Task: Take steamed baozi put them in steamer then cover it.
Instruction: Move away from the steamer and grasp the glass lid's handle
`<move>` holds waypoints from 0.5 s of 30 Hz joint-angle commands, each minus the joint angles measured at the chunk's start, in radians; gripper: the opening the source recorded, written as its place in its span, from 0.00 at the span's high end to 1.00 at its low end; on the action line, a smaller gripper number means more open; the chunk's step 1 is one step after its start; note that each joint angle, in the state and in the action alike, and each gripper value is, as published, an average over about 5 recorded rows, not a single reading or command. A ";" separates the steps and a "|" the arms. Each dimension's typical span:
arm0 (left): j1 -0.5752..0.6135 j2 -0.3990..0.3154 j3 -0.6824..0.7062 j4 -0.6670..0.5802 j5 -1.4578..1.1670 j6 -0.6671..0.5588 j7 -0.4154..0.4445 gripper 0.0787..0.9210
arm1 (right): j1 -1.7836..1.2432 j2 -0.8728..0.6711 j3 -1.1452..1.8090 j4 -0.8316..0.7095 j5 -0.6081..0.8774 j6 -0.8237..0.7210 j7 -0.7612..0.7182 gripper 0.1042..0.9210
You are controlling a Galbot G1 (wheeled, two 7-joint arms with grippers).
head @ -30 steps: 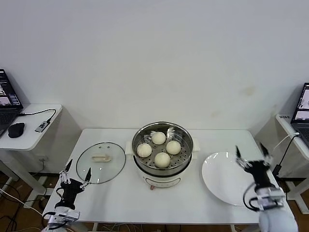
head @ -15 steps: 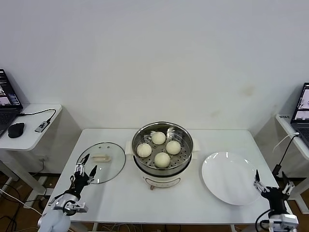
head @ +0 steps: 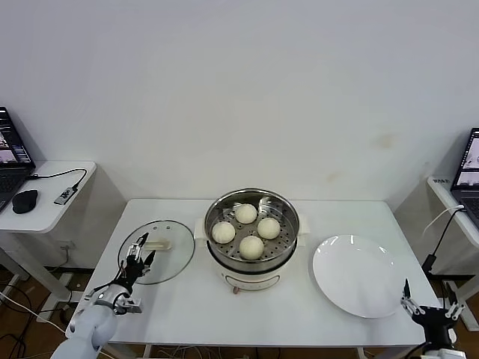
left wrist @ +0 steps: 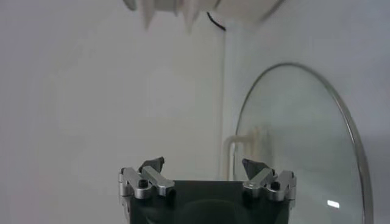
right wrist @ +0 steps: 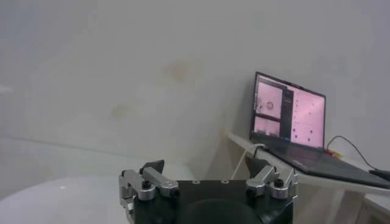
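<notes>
Several cream-white baozi [head: 251, 246] lie on the perforated tray inside the steel steamer [head: 286, 241], which stands uncovered at the table's middle. The glass cover [head: 168, 258] lies flat on the table left of the steamer, with its cream handle [head: 157, 244] up. My left gripper [head: 139, 252] is open and empty over the cover's left part, just short of the handle. In the left wrist view the cover [left wrist: 304, 152] and its handle [left wrist: 242, 145] lie just ahead of the open left gripper [left wrist: 203, 164]. My right gripper [head: 428, 308] is open and empty low at the table's front right corner.
An empty flat white plate [head: 354, 275] lies right of the steamer. Side desks stand at both ends, each with a laptop [right wrist: 290, 115]; the left desk also bears a mouse [head: 25, 200] and a cable. The white table [head: 187, 307] ends just before me.
My left gripper has moved forward and inward from the table's front left corner onto the cover. My right gripper has drawn back and down from the plate's right side to the front corner.
</notes>
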 commanded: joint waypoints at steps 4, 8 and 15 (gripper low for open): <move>-0.149 0.002 0.037 0.120 0.039 0.002 0.009 0.12 | -0.012 0.012 0.007 -0.013 -0.019 0.009 0.000 0.12; -0.178 -0.002 0.051 0.146 0.037 0.002 0.020 0.12 | -0.011 0.011 0.006 -0.020 -0.025 0.011 -0.001 0.12; -0.222 -0.015 0.068 0.188 0.039 0.004 0.020 0.12 | -0.011 0.015 -0.004 -0.024 -0.034 0.011 -0.003 0.12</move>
